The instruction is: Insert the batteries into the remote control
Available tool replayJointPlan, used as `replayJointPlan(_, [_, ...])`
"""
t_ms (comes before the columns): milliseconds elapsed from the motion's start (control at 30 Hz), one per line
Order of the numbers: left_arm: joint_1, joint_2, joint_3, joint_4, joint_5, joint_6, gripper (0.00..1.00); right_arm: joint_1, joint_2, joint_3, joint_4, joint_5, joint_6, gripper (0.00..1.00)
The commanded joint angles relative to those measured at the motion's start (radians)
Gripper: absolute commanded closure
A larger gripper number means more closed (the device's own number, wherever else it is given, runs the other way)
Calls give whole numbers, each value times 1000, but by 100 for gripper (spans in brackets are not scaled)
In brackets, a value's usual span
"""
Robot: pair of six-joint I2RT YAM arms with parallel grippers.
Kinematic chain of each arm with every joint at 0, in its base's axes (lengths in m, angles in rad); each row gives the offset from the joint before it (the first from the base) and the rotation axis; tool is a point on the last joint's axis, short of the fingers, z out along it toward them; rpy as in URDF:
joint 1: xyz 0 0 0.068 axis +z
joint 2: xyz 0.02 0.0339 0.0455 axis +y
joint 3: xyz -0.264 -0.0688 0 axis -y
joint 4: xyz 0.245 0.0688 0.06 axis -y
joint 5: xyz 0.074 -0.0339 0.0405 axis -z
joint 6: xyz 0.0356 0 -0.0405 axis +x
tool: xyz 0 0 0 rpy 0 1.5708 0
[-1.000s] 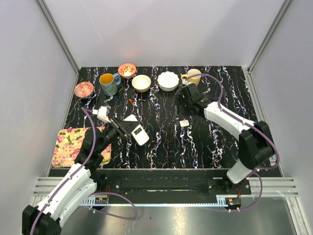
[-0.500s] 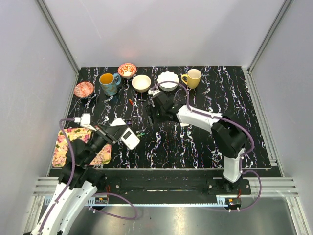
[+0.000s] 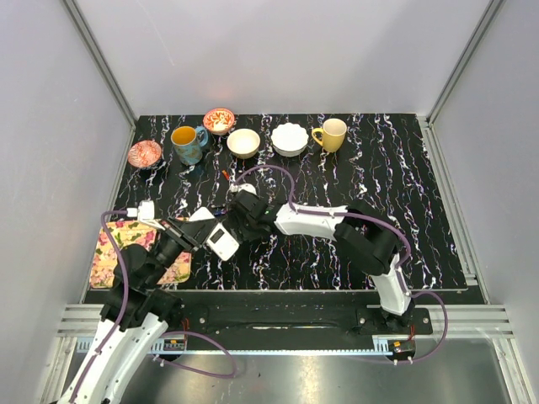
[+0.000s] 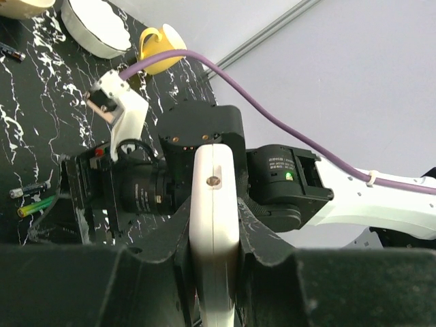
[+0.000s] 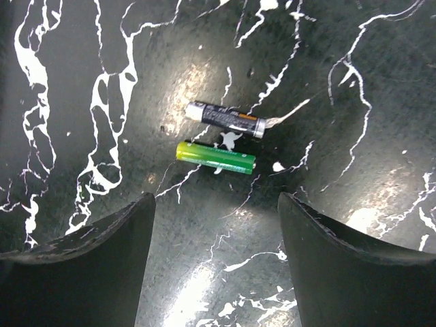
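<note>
My left gripper is shut on the white remote control and holds it by its front and back faces above the table; it also shows in the left wrist view between my left gripper jaws. My right gripper hovers right beside the remote. In the right wrist view my right gripper is open and empty, pointing down. Two batteries lie side by side on the table just beyond its fingertips: a green one and a black one. The left wrist view shows them too.
Along the back stand a patterned dish, a blue mug, a red bowl, a cream bowl, a white scalloped bowl and a yellow mug. A floral mat lies front left. A small red piece lies mid-table.
My right arm has swung from the back near the yellow mug leftwards and nearer, down over the batteries. My left gripper has shifted the remote slightly left and nearer.
</note>
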Motion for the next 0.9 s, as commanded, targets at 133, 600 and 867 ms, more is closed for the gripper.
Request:
replayJointPlan(133, [0, -25, -31, 84, 39, -37, 100, -9, 35, 52, -29, 79, 55, 21])
replayJointPlan(600, [0, -30, -31, 80, 30, -50, 100, 5, 127, 198, -153, 189, 78, 25])
replayJointPlan(867, [-2, -44, -31, 66, 31, -53, 100, 19, 148, 219, -174, 194, 97, 30])
